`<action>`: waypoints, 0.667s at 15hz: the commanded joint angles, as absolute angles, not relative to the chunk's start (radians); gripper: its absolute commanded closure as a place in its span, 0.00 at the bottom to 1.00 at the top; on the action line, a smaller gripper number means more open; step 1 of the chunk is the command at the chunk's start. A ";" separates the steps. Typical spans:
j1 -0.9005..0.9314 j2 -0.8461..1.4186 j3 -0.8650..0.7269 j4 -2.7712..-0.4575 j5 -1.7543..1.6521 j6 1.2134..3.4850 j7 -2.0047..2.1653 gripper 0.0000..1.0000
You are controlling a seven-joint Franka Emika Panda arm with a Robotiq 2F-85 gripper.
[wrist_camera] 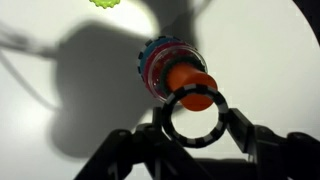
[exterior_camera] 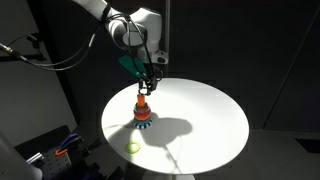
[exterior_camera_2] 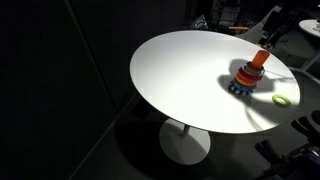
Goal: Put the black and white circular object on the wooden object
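In the wrist view my gripper [wrist_camera: 192, 128] is shut on the black and white circular object [wrist_camera: 170, 128], a thin ring with alternating segments, held between both fingers. It hangs right above the wooden object [wrist_camera: 172, 68], a stacking post with an orange top, red middle and blue toothed base; the orange tip shows through the ring's upper edge. In an exterior view the gripper [exterior_camera: 146, 86] sits just over the post [exterior_camera: 143, 111] on the round white table [exterior_camera: 200, 110]. The post also shows in an exterior view [exterior_camera_2: 250, 75], with the gripper [exterior_camera_2: 263, 50] above it.
A lime green ring [exterior_camera: 133, 147] lies flat on the table near its edge, also in an exterior view [exterior_camera_2: 283, 100] and at the wrist view's top [wrist_camera: 104, 3]. The surroundings are dark; equipment stands beside the table [exterior_camera: 45, 150].
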State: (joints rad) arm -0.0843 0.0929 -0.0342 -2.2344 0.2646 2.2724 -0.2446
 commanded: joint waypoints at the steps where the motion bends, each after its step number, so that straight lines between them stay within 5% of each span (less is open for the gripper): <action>1: -0.085 0.128 -0.030 -2.193 0.294 2.238 -0.273 0.58; 10: -0.090 0.157 -0.015 -2.166 0.331 2.185 -0.307 0.58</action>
